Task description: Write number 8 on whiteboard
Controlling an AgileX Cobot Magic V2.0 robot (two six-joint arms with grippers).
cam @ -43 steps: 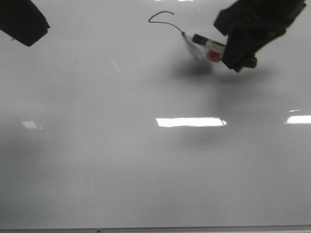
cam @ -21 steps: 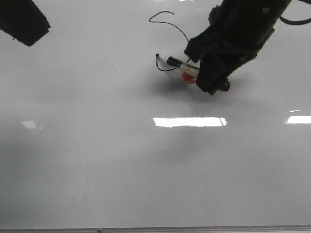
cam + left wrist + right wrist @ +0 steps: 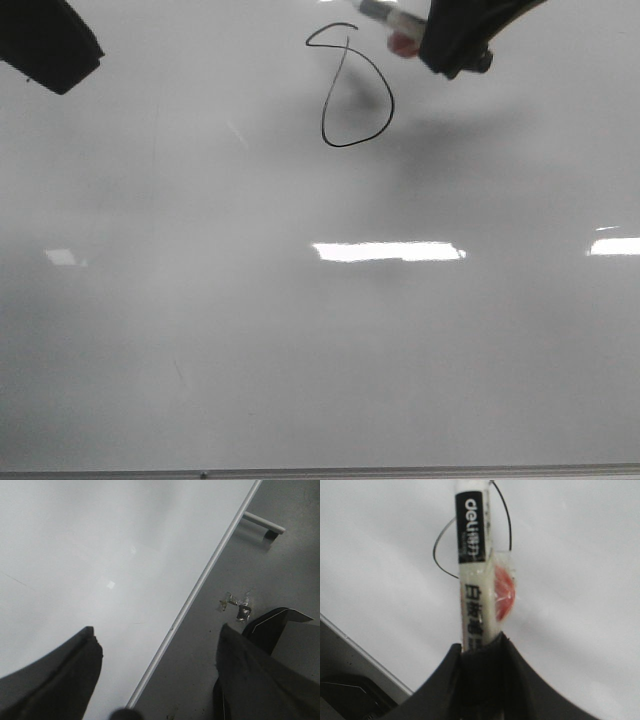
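The whiteboard (image 3: 300,340) fills the front view, glossy grey-white. The number 8 (image 3: 352,90) is a thin black line near the far middle: a small hook above a large loop. It also shows in the right wrist view (image 3: 440,560), partly behind the marker. My right gripper (image 3: 440,45) is shut on a white marker (image 3: 472,570) with a black label and a red patch; its tip (image 3: 362,6) is by the top of the figure. My left gripper (image 3: 157,675) is open and empty high over the board, at the far left in the front view (image 3: 45,45).
A thin metal strip (image 3: 320,470) runs along the board's near edge. Bright light reflections (image 3: 388,251) lie across the board. Beyond the board's near edge, the left wrist view shows grey floor (image 3: 210,655), a small crumpled scrap (image 3: 237,605) and a metal bar (image 3: 264,524).
My right gripper has swept the marker down, round and back up to the far edge. The line has grown from a small hook into a hook with a closed loop. The left arm is still.
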